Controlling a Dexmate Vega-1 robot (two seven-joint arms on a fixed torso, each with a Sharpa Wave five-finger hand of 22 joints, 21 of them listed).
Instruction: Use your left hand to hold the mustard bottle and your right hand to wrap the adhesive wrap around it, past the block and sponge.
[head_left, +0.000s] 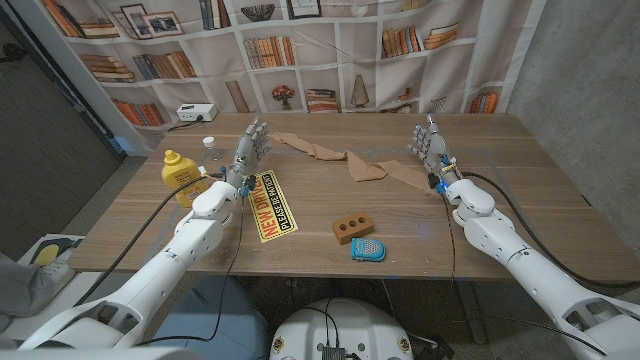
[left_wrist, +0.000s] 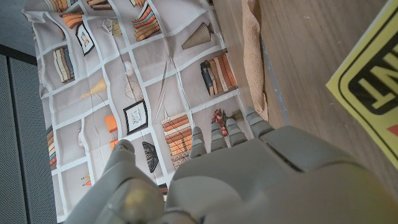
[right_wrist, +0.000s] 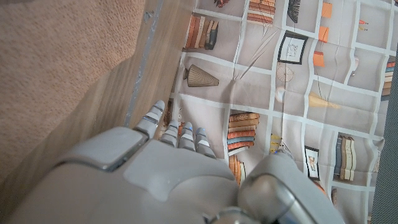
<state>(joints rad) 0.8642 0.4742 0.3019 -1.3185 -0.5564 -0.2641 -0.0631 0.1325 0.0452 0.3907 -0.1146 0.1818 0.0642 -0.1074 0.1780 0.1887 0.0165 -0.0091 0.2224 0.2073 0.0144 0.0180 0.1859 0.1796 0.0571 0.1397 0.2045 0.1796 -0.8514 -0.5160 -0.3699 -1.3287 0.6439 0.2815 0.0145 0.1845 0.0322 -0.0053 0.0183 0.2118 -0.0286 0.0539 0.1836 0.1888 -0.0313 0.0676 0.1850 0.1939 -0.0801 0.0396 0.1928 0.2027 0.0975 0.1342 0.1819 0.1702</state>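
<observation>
Mustard bottle (head_left: 179, 177) is seen upright just outboard of the released left hand (head_left: 250, 150) (the nearer hand); right hand (head_left: 430, 143) likewise released.

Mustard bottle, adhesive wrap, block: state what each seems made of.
Mustard bottle: likely plastic, smooth opaque yellow with a slight sheen. Adhesive wrap: a tan fabric-like strip, matte and wrinkled, with a nubbly weave in the right wrist view. Block: brown, matte, with holes; wood or brick-like material, unclear which.
</observation>
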